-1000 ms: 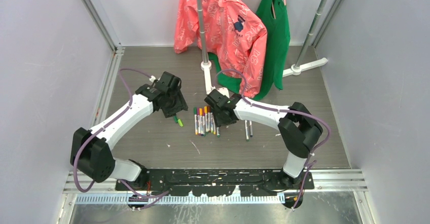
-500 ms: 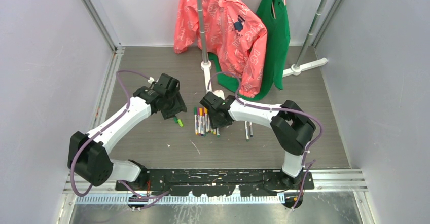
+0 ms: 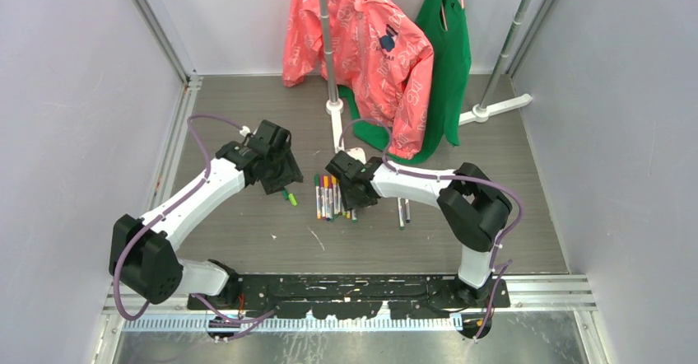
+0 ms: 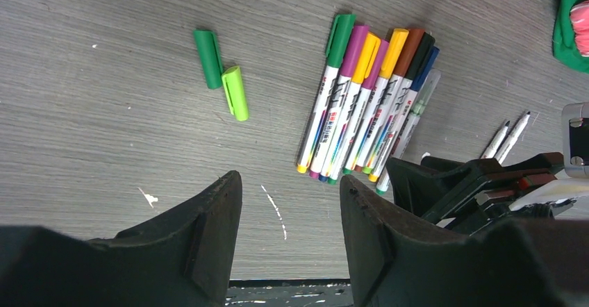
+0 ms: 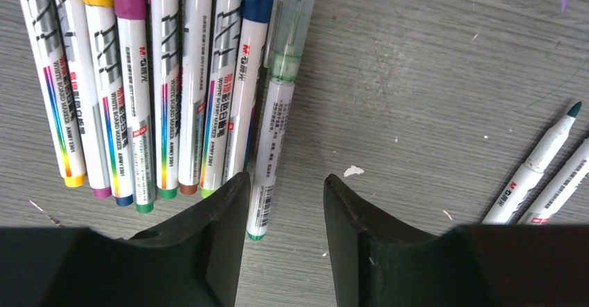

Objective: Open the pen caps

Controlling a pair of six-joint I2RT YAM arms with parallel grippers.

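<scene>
Two loose pen caps, a dark green one (image 4: 208, 58) and a light green one (image 4: 235, 93), lie staggered and touching on the grey floor (image 3: 288, 196). Several capped pens (image 4: 368, 105) lie side by side in a bunch (image 3: 332, 198). My left gripper (image 4: 290, 189) hovers open and empty, above and to the left of the caps (image 3: 276, 179). My right gripper (image 5: 283, 183) is open low over the bunch's right edge (image 3: 354, 195). The tail of a clear-capped green pen (image 5: 276, 105) pokes between its jaws, next to the left finger. Two uncapped pens (image 5: 542, 155) lie to the right.
A garment rack's white foot (image 3: 336, 121) and pole stand just behind the pens. A pink jacket (image 3: 370, 51) and green cloth (image 3: 449, 59) hang from it. Grey walls close in left and right. My right gripper's black body (image 4: 479, 182) shows in the left wrist view.
My right gripper has dipped a little over the right edge of the pen bunch. My left arm has shifted only slightly. Neither gripper's opening has changed.
</scene>
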